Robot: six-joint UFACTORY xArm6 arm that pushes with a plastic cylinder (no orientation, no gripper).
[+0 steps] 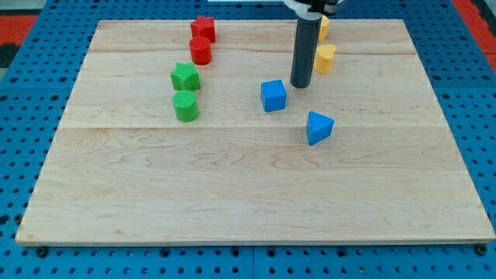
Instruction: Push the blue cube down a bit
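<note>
Your blue cube (273, 95) sits a little above the middle of the wooden board (248, 194), well away from every edge. My tip (301, 85) rests on the board just to the upper right of the cube, close to it but with a thin gap you can see. There are no fingers here to open or close, only a plain dark rod. Below the cube the board is bare wood all the way to the bottom edge, so there is lots of room that way. A blue wedge-shaped block (318, 127) lies to the lower right of the cube, a bit apart from it. On the left you have a green star-like block (185, 76) with a green round block (186, 105) just under it. Higher up, near the top edge, a red block (204, 28) touches a red round block (201, 50). Two yellow blocks (325, 57) sit right of the rod near the top; the upper one is half hidden.
</note>
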